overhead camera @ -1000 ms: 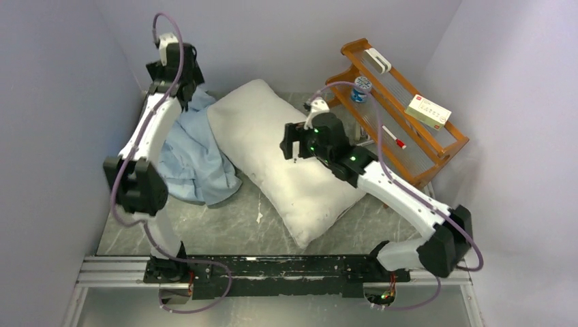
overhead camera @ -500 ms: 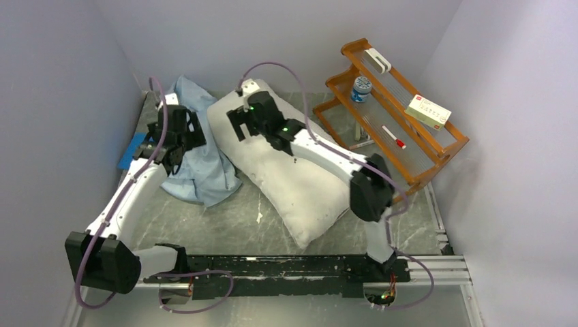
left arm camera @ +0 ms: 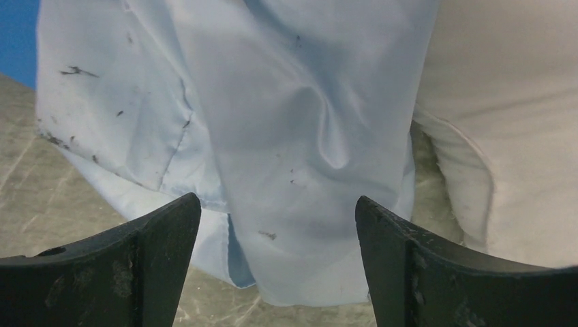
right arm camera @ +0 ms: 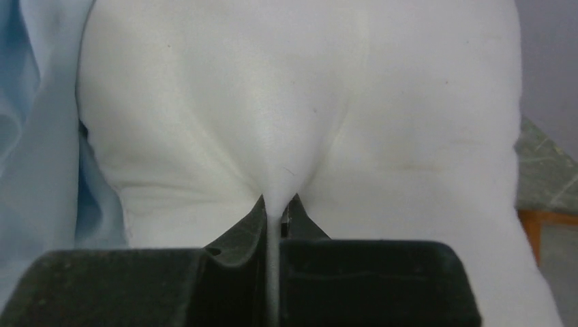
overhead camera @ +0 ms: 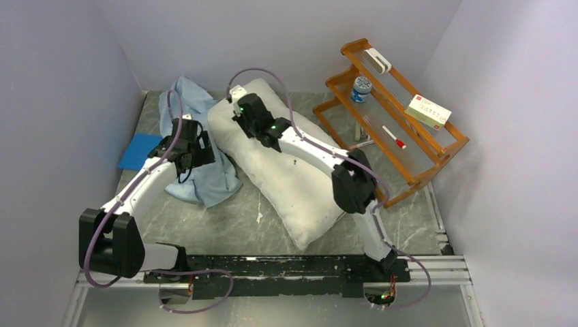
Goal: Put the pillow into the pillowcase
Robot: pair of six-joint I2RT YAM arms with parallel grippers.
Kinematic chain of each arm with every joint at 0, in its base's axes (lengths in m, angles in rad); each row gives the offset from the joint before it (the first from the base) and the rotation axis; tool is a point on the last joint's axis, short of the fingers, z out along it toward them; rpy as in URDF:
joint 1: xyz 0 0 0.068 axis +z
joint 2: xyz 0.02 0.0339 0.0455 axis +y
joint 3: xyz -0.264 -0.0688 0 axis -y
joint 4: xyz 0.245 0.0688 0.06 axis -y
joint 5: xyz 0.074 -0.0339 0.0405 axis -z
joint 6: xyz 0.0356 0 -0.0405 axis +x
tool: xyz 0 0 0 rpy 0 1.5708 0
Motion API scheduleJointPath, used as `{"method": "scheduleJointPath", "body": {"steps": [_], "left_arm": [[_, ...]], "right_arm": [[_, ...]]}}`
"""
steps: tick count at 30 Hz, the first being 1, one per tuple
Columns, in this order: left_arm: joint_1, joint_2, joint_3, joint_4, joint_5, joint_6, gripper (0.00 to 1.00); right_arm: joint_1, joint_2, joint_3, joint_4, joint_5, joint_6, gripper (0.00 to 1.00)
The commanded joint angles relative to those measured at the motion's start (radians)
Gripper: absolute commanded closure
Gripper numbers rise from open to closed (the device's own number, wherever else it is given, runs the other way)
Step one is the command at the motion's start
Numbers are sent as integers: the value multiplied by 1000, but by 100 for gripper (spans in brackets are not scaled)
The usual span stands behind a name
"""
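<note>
The white pillow (overhead camera: 300,180) lies slantwise across the middle of the table. The crumpled light-blue pillowcase (overhead camera: 178,109) lies along its left side. My right gripper (overhead camera: 238,114) sits at the pillow's far left end, shut on a pinched fold of the pillow (right arm camera: 272,102) cloth, seen between its jaws (right arm camera: 276,204). My left gripper (overhead camera: 198,153) hovers over the pillowcase's near part. In the left wrist view it (left arm camera: 276,204) stands open, with the pillowcase (left arm camera: 293,136) hem below the gap, touching neither finger. The pillow (left arm camera: 518,102) edge shows at right.
A bright-blue flat mat (overhead camera: 140,150) lies by the left wall. A wooden rack (overhead camera: 416,160) stands at the back right, holding a bottle (overhead camera: 362,85), a box (overhead camera: 428,109) and a red pen (overhead camera: 394,137). Walls close in on three sides.
My right arm reached to the pillow's far left end and its gripper shut on the cloth. My left arm came forward from the back wall down over the pillowcase.
</note>
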Motion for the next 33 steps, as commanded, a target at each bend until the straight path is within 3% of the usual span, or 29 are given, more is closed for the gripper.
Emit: {"method": "scheduleJointPath", "body": {"steps": [1,7,14,18,21,27,33], "left_arm": [[5,43,21,48,48,-19,10],[4,78,56,26,7,-12,6],[42,31,102,12,-7,-45,10],[81,-4,138,-3,13,-78,10],[94,-30,162,3,-6,-78,10],[104,-2,170,-8,-1,-108,10],[109,-35,103,18,-37,-125,10]], "right_arm": [[-16,-231,-144,46,25,-36,100],[-34,-489,-428,166,-11,-52,100],[-26,-521,-451,-127,-93,63,100],[-4,-498,-450,-236,-117,156,100],[11,-479,-468,-228,-149,186,100],[0,-408,-355,-126,-213,144,50],[-1,-321,-264,14,-236,98,17]]}}
